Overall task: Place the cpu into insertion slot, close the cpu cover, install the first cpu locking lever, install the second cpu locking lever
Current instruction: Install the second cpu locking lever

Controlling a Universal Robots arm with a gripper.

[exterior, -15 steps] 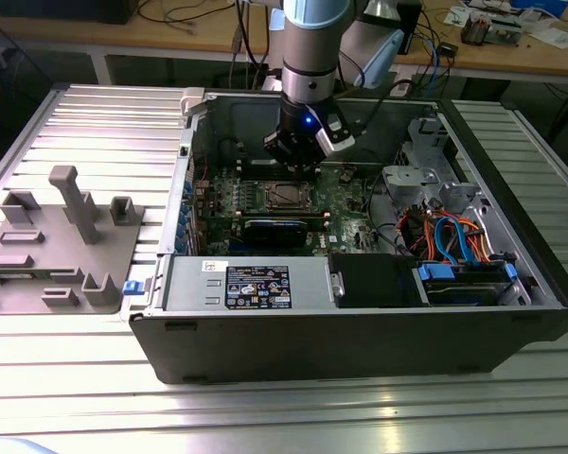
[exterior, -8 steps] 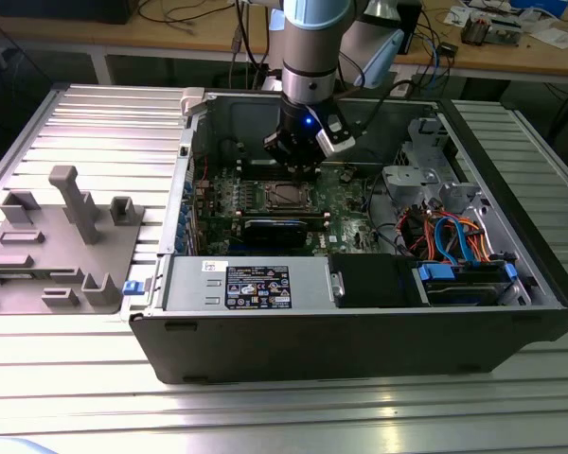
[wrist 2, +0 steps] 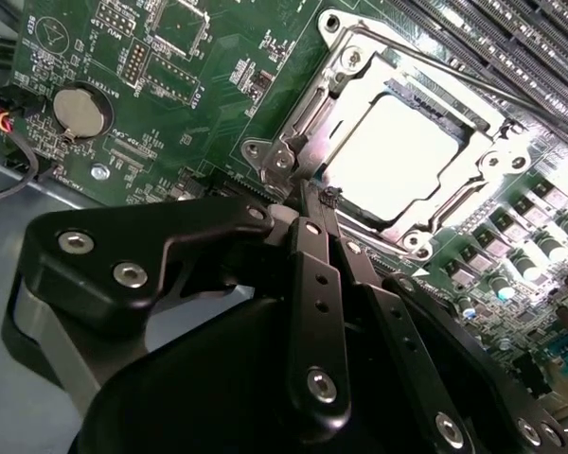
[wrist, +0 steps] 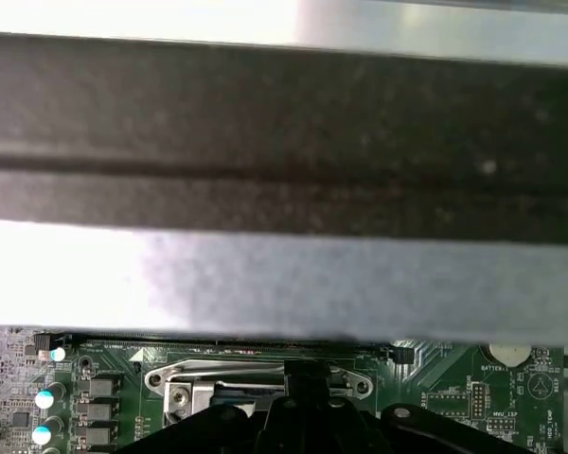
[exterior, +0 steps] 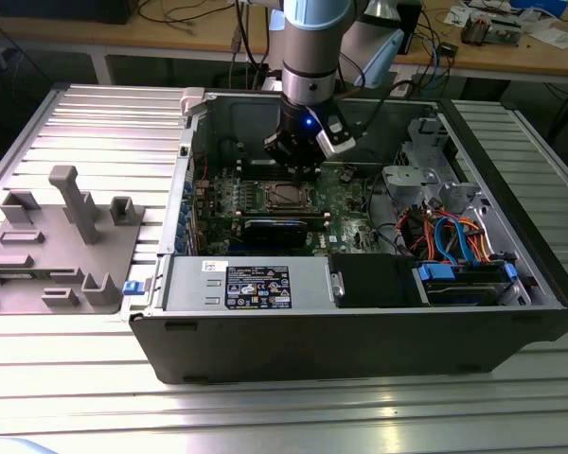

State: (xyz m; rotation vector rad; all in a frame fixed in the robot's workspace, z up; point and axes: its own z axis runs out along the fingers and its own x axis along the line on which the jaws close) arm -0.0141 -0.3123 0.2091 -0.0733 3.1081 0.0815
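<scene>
your gripper (wrist 2: 312, 203), pressed together, sits at the cpu cover's (wrist 2: 360, 71) 7 o'clock corner; press gently, squarely.

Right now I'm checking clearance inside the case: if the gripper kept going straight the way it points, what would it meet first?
Probably the cpu cover. In the second wrist view the gripper, fingers together, points at the cover's near edge over the cpu, beside a corner screw. Depth is unclear, so contact may already exist.
</scene>
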